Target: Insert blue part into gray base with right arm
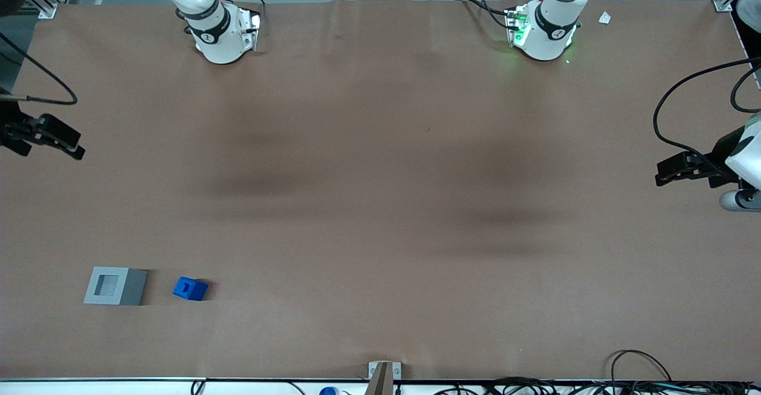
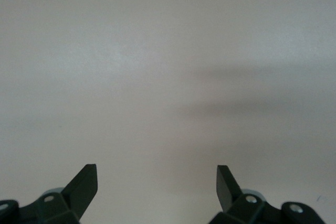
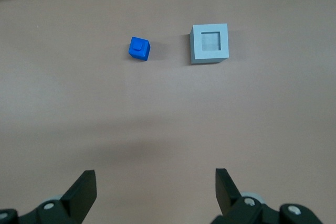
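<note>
So, front view first: black two-finger gripper (image 1: 71,145) of the right arm (image 1: 208,26) hanging at the working arm's end of the brown paper-covered table (image 1: 380,204), well apart from both parts. Small bright blue plastic cube (image 1: 190,288) sitting just beside the light gray square block (image 1: 115,286), not touching, both nearer the front camera than the gripper. Right wrist view next: fingers (image 3: 84,190) spread wide, nothing held; blue cube (image 3: 139,49) and gray base (image 3: 210,43) ahead, hollow facing up, probably staged for a grab.
</note>
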Available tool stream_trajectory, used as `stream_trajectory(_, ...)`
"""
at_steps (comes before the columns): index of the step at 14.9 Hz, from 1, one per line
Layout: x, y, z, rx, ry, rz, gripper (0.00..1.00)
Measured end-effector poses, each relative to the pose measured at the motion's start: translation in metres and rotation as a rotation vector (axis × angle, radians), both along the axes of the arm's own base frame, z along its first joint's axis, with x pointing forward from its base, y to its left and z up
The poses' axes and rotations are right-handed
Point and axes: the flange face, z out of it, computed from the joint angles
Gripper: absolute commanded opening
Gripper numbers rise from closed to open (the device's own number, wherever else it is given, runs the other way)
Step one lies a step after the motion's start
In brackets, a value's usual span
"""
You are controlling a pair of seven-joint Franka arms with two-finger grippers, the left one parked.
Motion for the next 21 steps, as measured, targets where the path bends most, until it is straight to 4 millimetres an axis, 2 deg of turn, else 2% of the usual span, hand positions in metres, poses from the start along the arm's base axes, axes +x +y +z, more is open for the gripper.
stream_trajectory(4, -0.006, 0.0, 0.013, -0.001, -0.007, -0.001, 1.0)
stream_trajectory(9, -0.007, -0.002, 0.016, -0.001, 0.003, -0.004, 1.0)
stream_trajectory(12, -0.008, -0.002, 0.026, -0.001, -0.016, -0.004, 1.0)
stream_trajectory(21, -0.008, -0.002, 0.027, -0.001, -0.018, -0.004, 1.0)
